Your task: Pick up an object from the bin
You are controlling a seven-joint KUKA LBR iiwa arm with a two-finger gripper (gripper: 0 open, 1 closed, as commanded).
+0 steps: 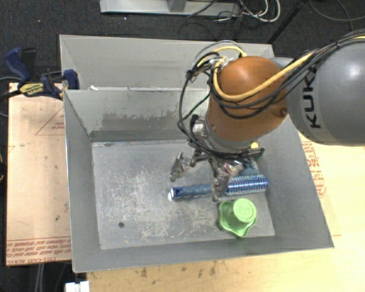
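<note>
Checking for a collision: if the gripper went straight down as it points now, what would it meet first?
Probably the blue brush lying on the bin floor just below the gripper; one finger looks over its handle, though depth is unclear.

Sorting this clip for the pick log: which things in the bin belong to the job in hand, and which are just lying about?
In the job:
- gripper, fingers open, low over the bin floor
- blue brush, lying flat right under the gripper

Lying about:
- green plastic cup, just in front of the brush, apart from the fingers
- grey bin, the container itself
</note>
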